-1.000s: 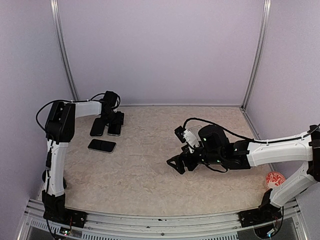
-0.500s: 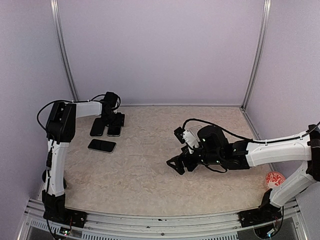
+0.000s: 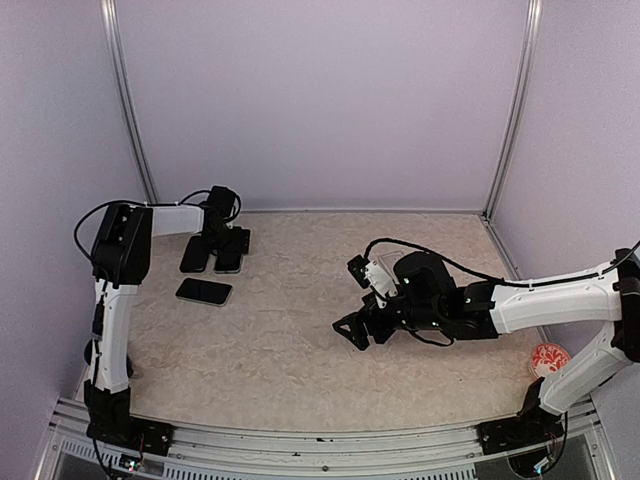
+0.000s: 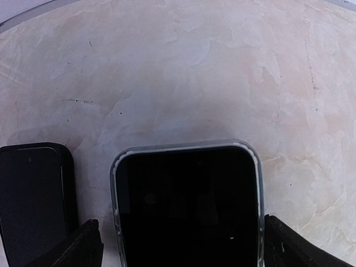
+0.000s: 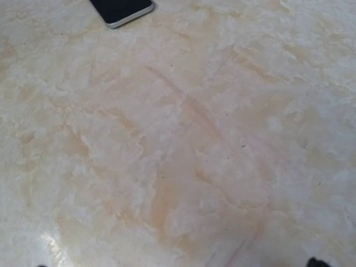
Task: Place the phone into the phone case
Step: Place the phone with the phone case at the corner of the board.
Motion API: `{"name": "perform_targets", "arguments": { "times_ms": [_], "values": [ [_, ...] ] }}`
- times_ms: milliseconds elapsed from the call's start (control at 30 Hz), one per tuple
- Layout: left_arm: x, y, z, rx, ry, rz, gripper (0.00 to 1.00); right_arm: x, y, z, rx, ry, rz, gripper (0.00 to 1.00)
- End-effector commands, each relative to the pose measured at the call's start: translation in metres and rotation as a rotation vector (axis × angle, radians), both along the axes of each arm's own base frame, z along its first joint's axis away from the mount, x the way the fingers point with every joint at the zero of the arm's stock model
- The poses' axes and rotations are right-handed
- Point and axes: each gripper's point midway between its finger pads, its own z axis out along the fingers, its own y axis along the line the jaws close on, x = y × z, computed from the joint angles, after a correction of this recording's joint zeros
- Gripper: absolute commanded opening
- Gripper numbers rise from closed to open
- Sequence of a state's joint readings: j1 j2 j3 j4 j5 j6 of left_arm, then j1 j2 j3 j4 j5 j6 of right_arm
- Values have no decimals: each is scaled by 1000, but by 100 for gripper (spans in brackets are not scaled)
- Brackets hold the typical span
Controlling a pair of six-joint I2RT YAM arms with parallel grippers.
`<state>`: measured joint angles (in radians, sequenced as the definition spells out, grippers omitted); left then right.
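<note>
A black phone (image 4: 186, 206) lies flat on the table inside the transparent phone case (image 4: 183, 144), whose clear rim shows around its top edge and sides. My left gripper (image 4: 186, 247) is open astride it, one black fingertip (image 4: 83, 247) on each side, with a thin strip of table between the left tip and the case. From above, the left gripper (image 3: 226, 240) hangs over this cased phone (image 3: 229, 260) at the table's far left. My right gripper (image 3: 355, 330) is open well above bare table at mid-right, holding nothing.
A second black phone (image 4: 33, 200) lies just left of the cased one. A third phone (image 3: 204, 291) lies nearer, its corner (image 5: 122, 10) in the right wrist view. A red-and-white disc (image 3: 549, 358) sits by the right arm. Walls enclose three sides.
My left gripper's jaws have spread wider, away from the cased phone. The right arm has stayed still.
</note>
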<state>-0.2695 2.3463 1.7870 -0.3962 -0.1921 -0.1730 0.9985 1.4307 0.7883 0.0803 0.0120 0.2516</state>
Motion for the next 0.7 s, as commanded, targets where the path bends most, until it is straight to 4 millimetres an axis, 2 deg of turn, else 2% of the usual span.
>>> {"name": "perform_targets", "arguments": {
  "times_ms": [0, 167, 200, 267, 300, 500, 667],
  "values": [
    [5, 4, 36, -27, -81, 27, 97, 5, 3, 6, 0, -24, -5, 100],
    [-1, 1, 69, -55, -145, 34, 99, 8, 2, 5, -17, -31, -16, 100],
    [-9, 1, 84, -83, -166, 39, 99, 10, 2, 5, -20, -37, -23, 100],
    [-18, -1, 89, -106, -174, 47, 99, 11, 1, 5, -23, -39, -29, 100],
    [-23, -1, 98, -124, -193, 52, 99, 11, 0, 5, -27, -40, -31, 100],
    [-66, 0, 104, -185, -216, 92, 99, 18, -7, 10, -28, -49, -63, 100],
    [-101, 15, 102, -220, -207, 202, 99, 27, -16, 14, -2, -36, -108, 100]
  ]
}}
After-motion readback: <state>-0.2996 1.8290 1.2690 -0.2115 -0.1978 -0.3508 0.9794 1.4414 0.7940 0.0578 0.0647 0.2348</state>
